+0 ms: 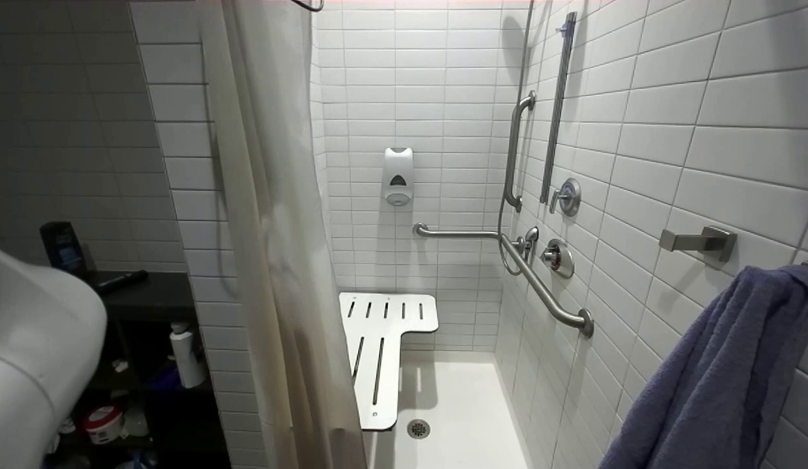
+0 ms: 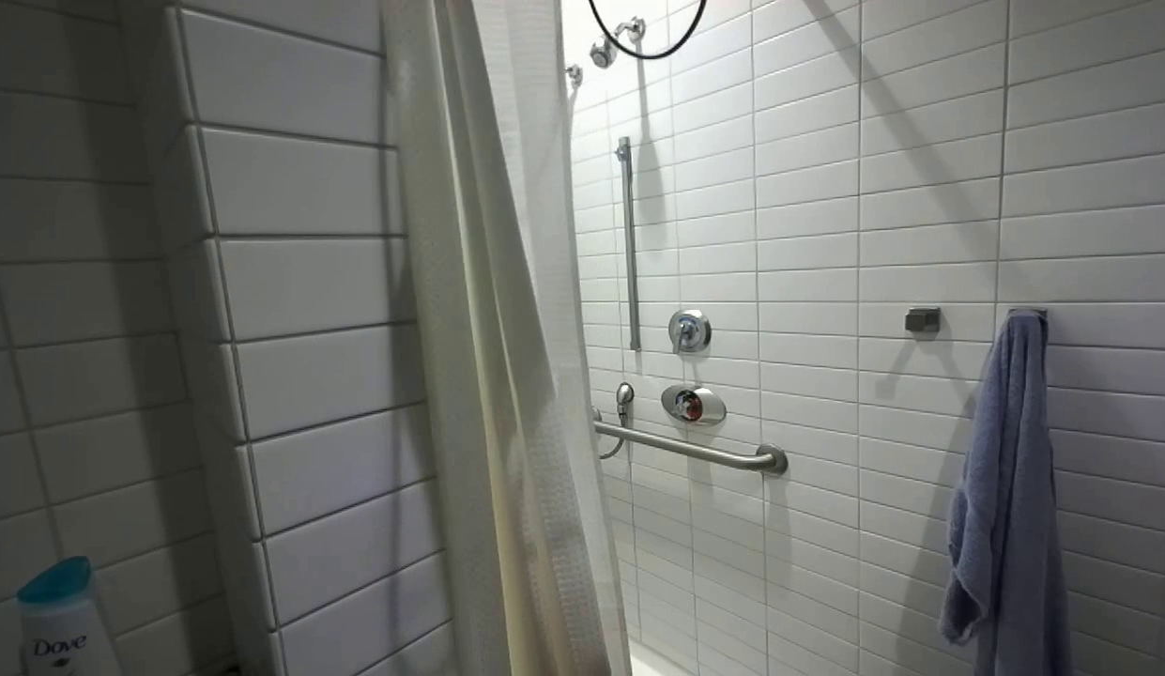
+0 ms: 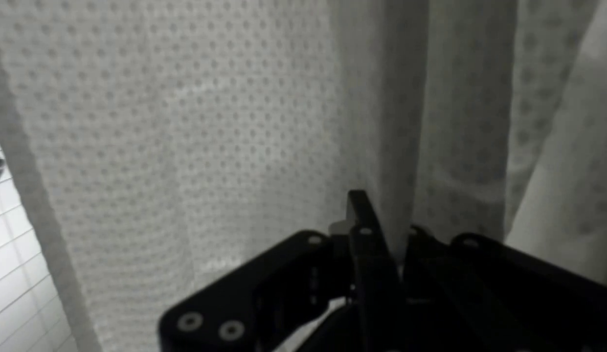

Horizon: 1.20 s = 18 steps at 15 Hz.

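In the wrist view the dark fingers (image 3: 364, 244) stand close together, right up against the shower curtain (image 3: 244, 127), and one of its folds runs down into the narrow gap between them (the spot is too dim to tell whether the cloth is truly pinched). The curtain fills most of that view, its dimpled fabric fairly flat on one side and gathered into folds on the other, with white tiles (image 3: 10, 274) showing past its edge. In both exterior views it hangs beside a tiled wall end (image 1: 182, 140); in an exterior view it hides part of the slotted bench (image 1: 390, 371). The rounded white arm (image 1: 42, 352) comes in there at the picture's left edge, near a dark shelf unit (image 1: 163, 290) bearing a black bottle (image 1: 64, 247) and, lower down, a white bottle (image 1: 185, 355). Past the curtain are a soap dispenser (image 1: 398, 176), metal grab bars (image 1: 462, 234) and a drain (image 1: 418, 428); a bluish towel (image 2: 1004, 469) hangs on the wall.
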### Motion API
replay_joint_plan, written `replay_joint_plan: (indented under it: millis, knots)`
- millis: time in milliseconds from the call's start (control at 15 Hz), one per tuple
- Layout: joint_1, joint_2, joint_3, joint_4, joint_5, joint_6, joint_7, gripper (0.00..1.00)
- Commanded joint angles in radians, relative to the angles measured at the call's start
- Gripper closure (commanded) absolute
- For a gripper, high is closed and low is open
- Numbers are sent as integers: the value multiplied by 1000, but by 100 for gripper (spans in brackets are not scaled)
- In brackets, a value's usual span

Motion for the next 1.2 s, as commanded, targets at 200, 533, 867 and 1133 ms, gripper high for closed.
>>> replay_joint_plan:
  millis: [200,533,867,1133]
  knots:
    - [181,194,61,58,6,76,-141,100]
    - [265,304,69,99,9,85,-286,70]
    - [212,234,21,63,8,85,-242,72]
    - [213,238,22,65,8,87,-246,70]
